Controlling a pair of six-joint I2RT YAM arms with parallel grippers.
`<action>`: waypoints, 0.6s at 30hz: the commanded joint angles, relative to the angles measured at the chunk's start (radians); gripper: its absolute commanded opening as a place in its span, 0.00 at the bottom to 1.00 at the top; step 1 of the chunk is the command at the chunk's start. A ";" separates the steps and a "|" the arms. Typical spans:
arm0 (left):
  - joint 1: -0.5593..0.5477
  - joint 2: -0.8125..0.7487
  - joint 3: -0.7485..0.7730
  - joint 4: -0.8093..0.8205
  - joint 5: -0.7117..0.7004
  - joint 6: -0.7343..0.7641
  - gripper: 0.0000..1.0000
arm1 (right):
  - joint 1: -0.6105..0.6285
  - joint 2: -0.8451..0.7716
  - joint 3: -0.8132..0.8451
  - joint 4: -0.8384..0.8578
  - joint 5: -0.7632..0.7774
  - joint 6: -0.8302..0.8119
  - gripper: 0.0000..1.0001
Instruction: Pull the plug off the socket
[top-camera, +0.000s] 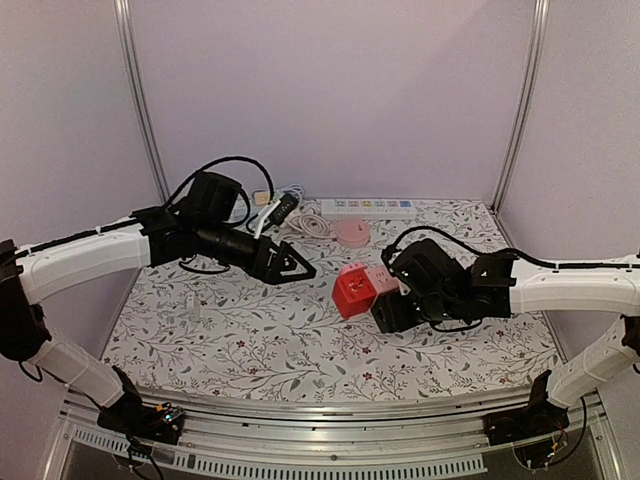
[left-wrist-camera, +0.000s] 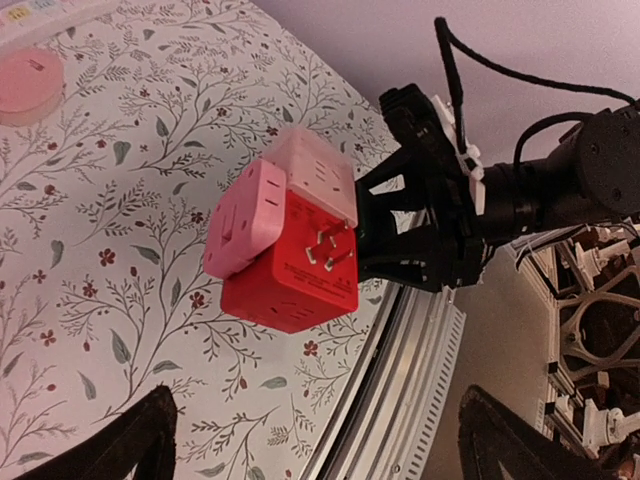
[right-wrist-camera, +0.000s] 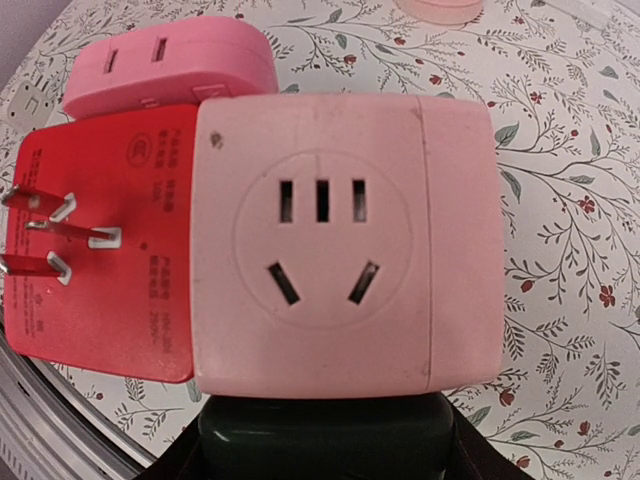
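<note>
This is looking like a lab test booth; pale walls (top-camera: 330, 90) on metal posts (top-camera: 141, 100) are enclosing a flower-patterned counter (top-camera: 250, 340); an aluminium rail (top-camera: 320, 411) is edging it.

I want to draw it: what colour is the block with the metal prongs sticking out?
Red. The block shows best in the left wrist view.

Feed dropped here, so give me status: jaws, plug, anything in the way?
Left gripper, jaws open, short of pink plug. Right gripper shut on pale pink socket joined to red cube, plug seated in its side. Nothing between.
</note>
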 joint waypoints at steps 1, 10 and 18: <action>-0.013 0.077 0.027 -0.021 0.151 0.043 0.96 | 0.029 -0.036 0.063 0.116 0.076 -0.019 0.43; -0.019 0.174 0.037 0.019 0.196 0.043 0.96 | 0.051 -0.051 0.084 0.164 0.080 -0.039 0.44; -0.031 0.195 -0.006 0.098 0.245 -0.015 0.98 | 0.075 -0.039 0.088 0.223 0.077 -0.060 0.44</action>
